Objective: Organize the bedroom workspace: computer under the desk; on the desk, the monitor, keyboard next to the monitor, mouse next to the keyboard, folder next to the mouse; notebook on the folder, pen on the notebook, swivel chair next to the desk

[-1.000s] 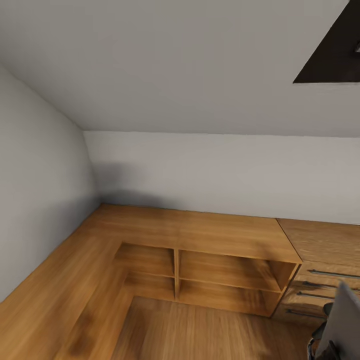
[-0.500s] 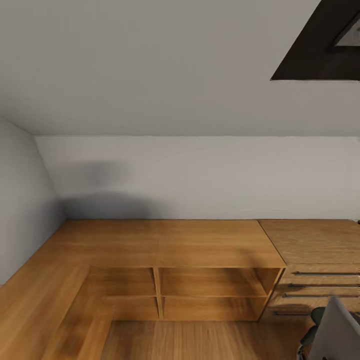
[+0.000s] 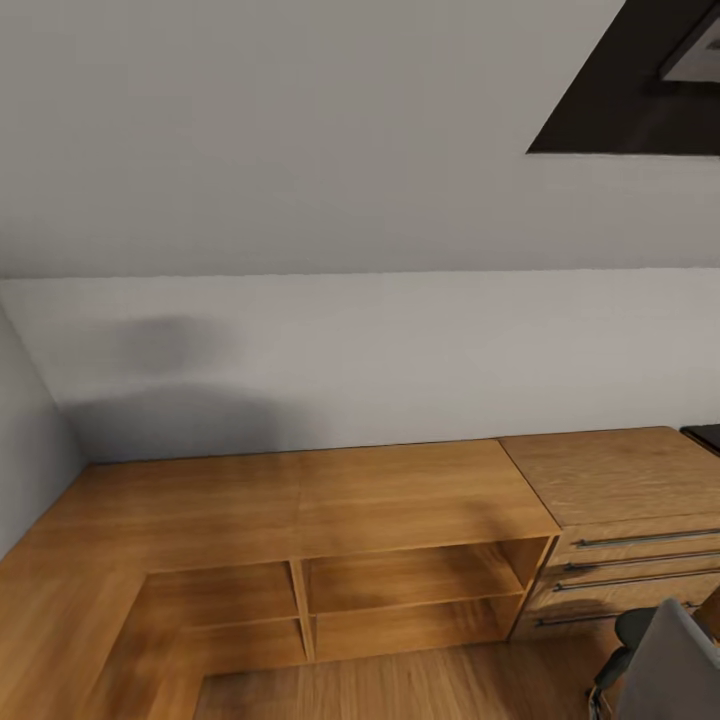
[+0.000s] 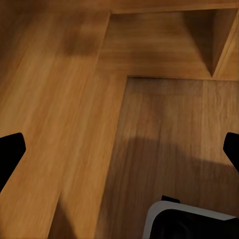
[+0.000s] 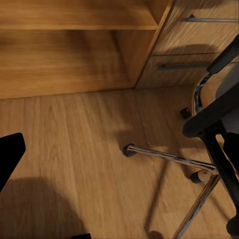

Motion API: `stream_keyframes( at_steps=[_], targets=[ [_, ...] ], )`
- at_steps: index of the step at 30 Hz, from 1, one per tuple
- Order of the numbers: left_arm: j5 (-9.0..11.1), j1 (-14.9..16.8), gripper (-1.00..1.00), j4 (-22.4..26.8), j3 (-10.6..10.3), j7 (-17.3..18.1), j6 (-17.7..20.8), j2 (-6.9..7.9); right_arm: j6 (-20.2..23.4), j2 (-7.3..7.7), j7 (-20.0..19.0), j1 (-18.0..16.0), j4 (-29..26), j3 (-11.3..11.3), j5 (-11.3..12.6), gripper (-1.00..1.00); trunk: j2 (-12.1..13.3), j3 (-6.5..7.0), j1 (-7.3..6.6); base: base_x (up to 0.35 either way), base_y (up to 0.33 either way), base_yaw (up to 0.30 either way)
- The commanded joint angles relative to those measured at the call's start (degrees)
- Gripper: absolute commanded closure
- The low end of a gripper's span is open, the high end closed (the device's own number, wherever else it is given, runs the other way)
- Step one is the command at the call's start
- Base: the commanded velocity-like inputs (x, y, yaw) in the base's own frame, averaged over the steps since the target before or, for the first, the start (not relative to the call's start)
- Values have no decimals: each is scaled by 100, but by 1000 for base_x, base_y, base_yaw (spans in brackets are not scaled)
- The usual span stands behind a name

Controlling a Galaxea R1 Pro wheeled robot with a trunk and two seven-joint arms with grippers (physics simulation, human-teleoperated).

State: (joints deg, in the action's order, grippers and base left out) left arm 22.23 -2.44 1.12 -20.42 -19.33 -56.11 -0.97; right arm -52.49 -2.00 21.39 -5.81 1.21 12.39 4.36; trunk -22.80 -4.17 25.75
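The swivel chair [image 3: 680, 665] shows its grey back and a black armrest at the lower right corner of the head view. In the right wrist view its chrome star base [image 5: 172, 157] and casters stand on the wood floor, with a black armrest [image 5: 211, 113] above. My right gripper [image 5: 119, 154] hangs open above the floor beside that base, holding nothing. My left gripper [image 4: 119, 152] is open too, over bare floor by a low cabinet. A black corner [image 3: 706, 436] at the far right edge may be the desk; I cannot tell.
A low light-wood L-shaped cabinet [image 3: 300, 495] with open shelves runs along the wall. A wooden drawer unit [image 3: 620, 560] with metal handles adjoins it on the right. A dark skylight [image 3: 640, 90] cuts the sloped ceiling. My own base [image 4: 191, 224] shows below the left gripper.
The whole head picture has shifted left, so the camera has turned to the right. The left wall has nearly left the frame and more of the drawer unit shows.
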Motion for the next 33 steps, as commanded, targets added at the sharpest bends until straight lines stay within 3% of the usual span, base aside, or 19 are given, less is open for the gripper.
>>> stream_keyframes(
  at_steps=[1,8,33],
  targets=[
    [27,-2,-100,11,-49,-36,-5,1,-21,-3,13,-8,12,49,45,-100,-11,-11,4,7,6,-18],
    [27,-2,-100,11,-49,-36,-5,1,-20,6,12,-8,13,44,47,-100,-11,-12,4,2,2,-81],
    [16,-2,-100,11,-69,-27,-9,-1,-33,-9,-3,-8,12,61,39,-100,-11,-12,4,0,0,-263]
  ],
)
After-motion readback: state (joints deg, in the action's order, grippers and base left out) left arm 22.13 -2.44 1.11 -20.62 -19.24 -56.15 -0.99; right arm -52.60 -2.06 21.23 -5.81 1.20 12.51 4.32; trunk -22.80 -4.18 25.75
